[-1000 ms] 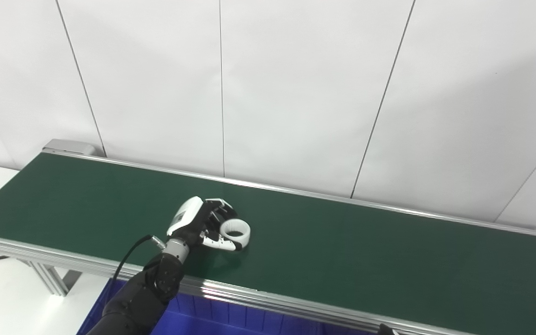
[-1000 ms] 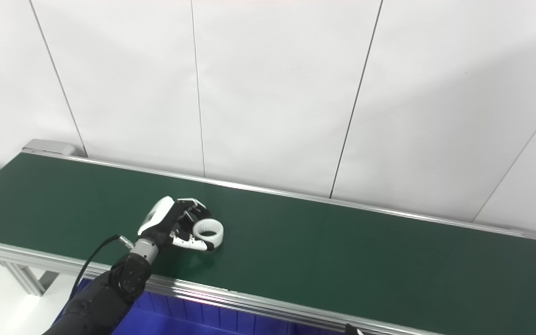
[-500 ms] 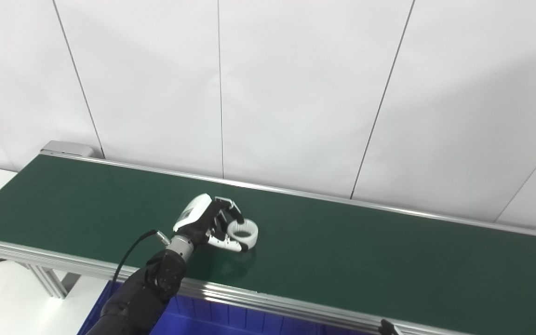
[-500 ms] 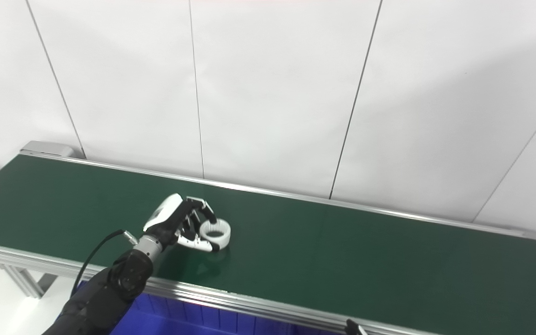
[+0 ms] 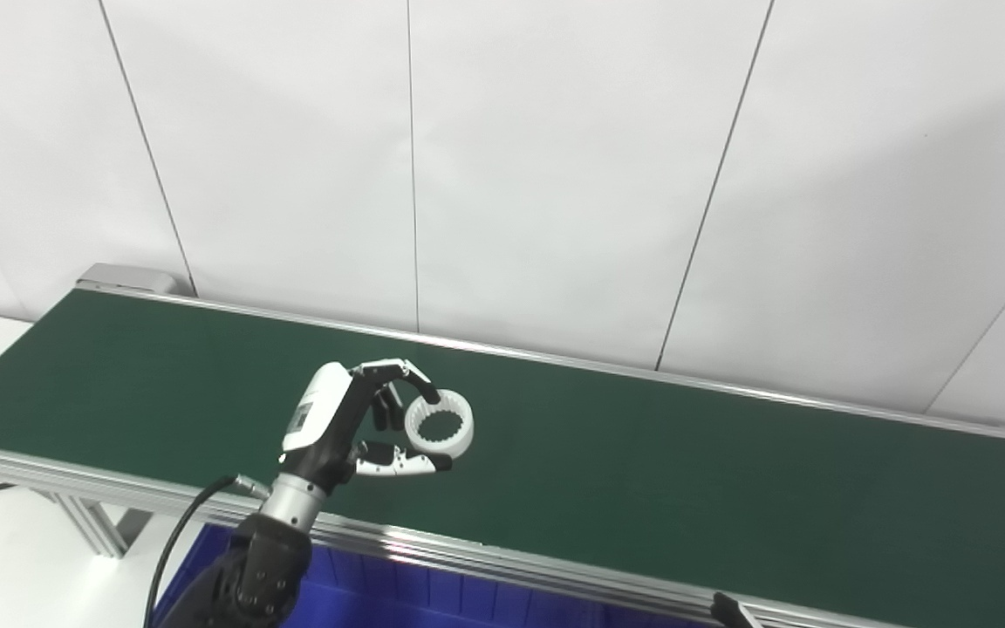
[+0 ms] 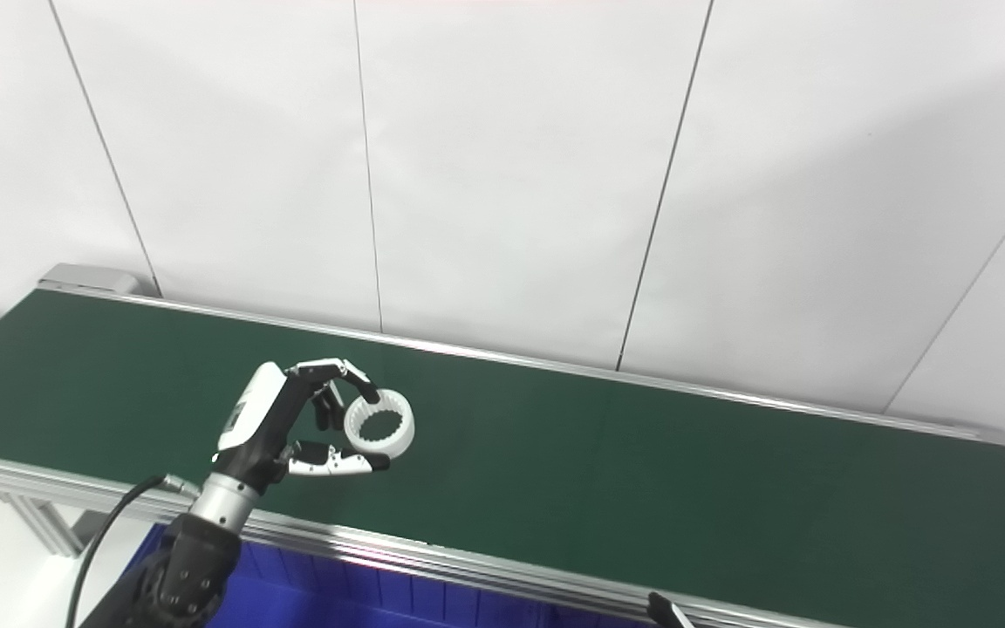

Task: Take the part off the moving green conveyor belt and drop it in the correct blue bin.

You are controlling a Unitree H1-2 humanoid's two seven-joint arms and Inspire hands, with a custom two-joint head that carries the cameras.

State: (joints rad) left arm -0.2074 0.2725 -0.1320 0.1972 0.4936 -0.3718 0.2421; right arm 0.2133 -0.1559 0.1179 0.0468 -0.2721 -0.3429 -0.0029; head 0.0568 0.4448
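Ring (image 5: 439,426), white with a toothed inner bore, sits pinched in our left hand (image 5: 341,425); fingers (image 5: 398,370) curl over its upper left edge and the thumb (image 5: 402,463) reaches under its lower edge; the ring is tilted, its opening facing up and toward the cameras; it appears raised off the belt (image 5: 642,462), though contact with the belt surface cannot be ruled out from these views; the hand stands upright on its wrist above the near rail (image 6: 433,563), with a black cable (image 6: 105,528) leaving the wrist; a bin (image 5: 433,602), blue, lies below the near rail, under our forearm; of our right hand only a dark tip (image 5: 728,609) shows at the bottom edge, so we cannot tell its state; white wall panels (image 6: 511,174) stand behind the belt.
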